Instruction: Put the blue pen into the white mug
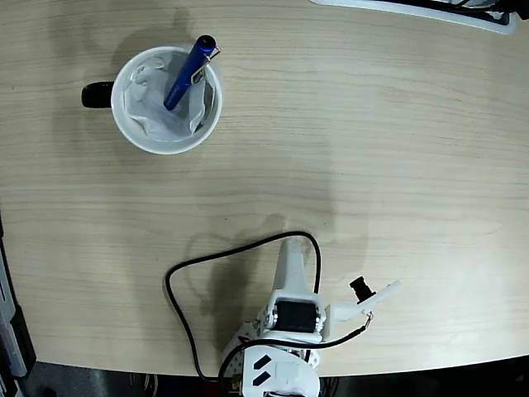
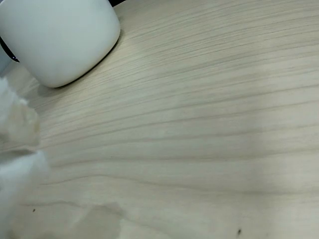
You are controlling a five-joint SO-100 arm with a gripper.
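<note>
The pen [image 1: 187, 73], stiff, light and glossy-slick, best gripped mid-barrel, already leans inside the mug [image 1: 132, 124]; my pincer is shut and empty.

A royal-blue pen [image 1: 186, 74] with a silver clip, a white mug [image 1: 132, 132] with a black handle, a white arm [image 1: 291, 289] with black cable [image 1: 178, 302], pale wood-grain counter [image 1: 372, 165].

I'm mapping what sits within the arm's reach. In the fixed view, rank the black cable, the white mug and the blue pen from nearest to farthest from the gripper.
Measured from the gripper, near bottom centre:
1. Black cable: looping right beside it.
2. White mug: upper left, far across the table.
3. Blue pen: standing in the mug, leaning on its far rim; barely farther.
</note>
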